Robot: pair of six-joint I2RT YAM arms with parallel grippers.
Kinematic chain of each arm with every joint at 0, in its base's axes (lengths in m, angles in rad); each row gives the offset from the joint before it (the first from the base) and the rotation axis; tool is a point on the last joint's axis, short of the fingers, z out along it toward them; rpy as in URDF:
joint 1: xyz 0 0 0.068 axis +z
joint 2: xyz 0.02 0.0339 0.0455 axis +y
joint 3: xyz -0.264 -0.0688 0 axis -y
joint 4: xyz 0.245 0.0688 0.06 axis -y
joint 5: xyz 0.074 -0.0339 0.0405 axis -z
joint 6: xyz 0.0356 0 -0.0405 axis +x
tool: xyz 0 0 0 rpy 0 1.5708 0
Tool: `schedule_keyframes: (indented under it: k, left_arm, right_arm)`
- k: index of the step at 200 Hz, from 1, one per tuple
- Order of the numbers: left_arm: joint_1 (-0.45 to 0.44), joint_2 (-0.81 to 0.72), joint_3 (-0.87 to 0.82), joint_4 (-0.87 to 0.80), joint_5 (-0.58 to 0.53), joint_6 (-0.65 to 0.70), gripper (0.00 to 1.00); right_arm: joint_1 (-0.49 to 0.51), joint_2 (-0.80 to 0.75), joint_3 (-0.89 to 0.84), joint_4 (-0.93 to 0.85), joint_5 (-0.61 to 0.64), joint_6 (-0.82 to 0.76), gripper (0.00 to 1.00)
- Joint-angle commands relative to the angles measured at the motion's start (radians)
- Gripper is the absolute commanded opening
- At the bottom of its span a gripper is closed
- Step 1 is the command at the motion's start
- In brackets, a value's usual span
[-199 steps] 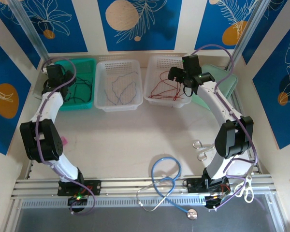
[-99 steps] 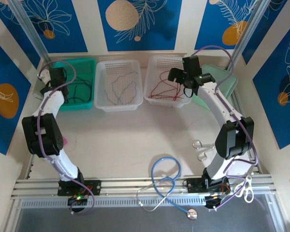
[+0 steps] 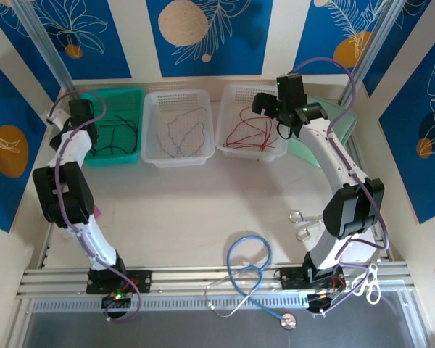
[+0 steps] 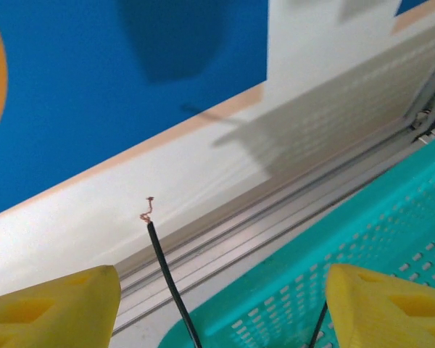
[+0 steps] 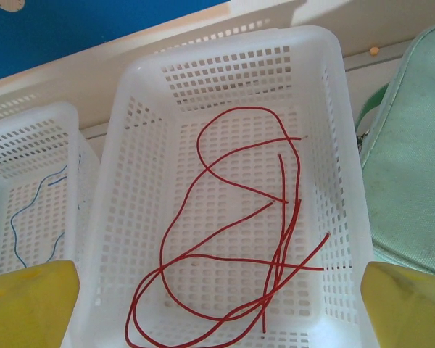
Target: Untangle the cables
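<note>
Top external view: three baskets stand in a row at the far side, and each wire lies in its own. The pale wire [image 3: 183, 130] is in the middle basket [image 3: 177, 161]. The black wire [image 3: 119, 138] is in the green basket [image 3: 130, 156] just left of it, and the red wire [image 3: 246, 134] is in the white basket [image 3: 275, 154] just right of it.

The left claw [image 3: 80, 109] hangs over the green basket's outer edge, away from the middle basket. Its fingers are spread and hold nothing. From the wrist, one end of the black wire stands up between the fingers, touching neither, with a curl of bare copper at the tip. Its lower part runs out of the picture. That is where I see the risk. If the claw pulls away or closes carelessly, it could hook that stiff end and drag the wire over the rim – out of its basket.

The right claw [image 5: 221, 290] is also spread wide and empty, above the basket right of the middle one. Here the red wire looks thin and springy and lies in loose loops that cross in several places. A blind grab would likely catch two strands at once – and pull the crossings tight.
</note>
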Motion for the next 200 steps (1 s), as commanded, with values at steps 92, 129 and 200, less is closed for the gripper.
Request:
schedule_keyframes:
  k: [92, 129, 200]
  left_arm:
    - [0.122, 0.085, -0.001, 0.003, 0.155, -0.054, 0.54]
    - [0.143, 0.065, -0.084, 0.111, 0.224, -0.062, 0.16]
    - [0.14, -0.021, -0.139, 0.205, 0.263, -0.019, 0.0]
  right_arm:
    - [0.009, 0.01, 0.031, -0.037, -0.036, -0.008, 0.99]
    - [0.002, 0.003, 0.042, -0.049, -0.038, -0.02, 0.98]
    - [-0.009, -0.011, 0.026, -0.042, -0.056, -0.005, 0.99]
